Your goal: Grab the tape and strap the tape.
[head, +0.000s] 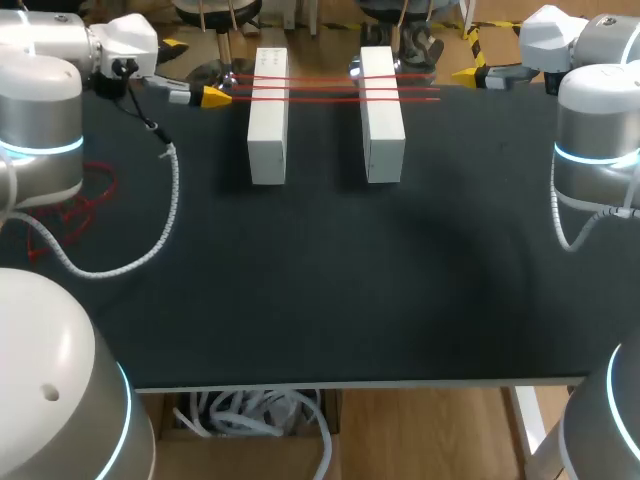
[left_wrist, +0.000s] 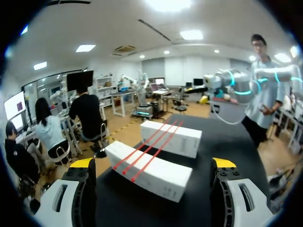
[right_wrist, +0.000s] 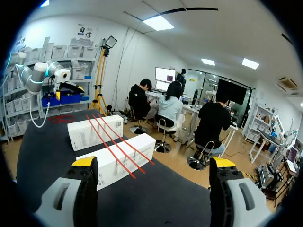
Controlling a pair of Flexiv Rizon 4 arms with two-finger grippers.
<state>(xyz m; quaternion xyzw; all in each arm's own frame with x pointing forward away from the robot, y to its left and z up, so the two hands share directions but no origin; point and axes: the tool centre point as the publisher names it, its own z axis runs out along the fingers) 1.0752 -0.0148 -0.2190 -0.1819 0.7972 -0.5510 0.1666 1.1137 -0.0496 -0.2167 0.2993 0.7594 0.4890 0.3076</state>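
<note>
Black table (head: 350, 280): tape (head: 335, 88) lies between left hand (left_wrist: 152, 164) and right hand (right_wrist: 150, 163), both apart.

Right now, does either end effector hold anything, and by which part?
Nothing is held. The left end effector and right end effector are both open; the tapes lie ahead, across the boxes.
</note>
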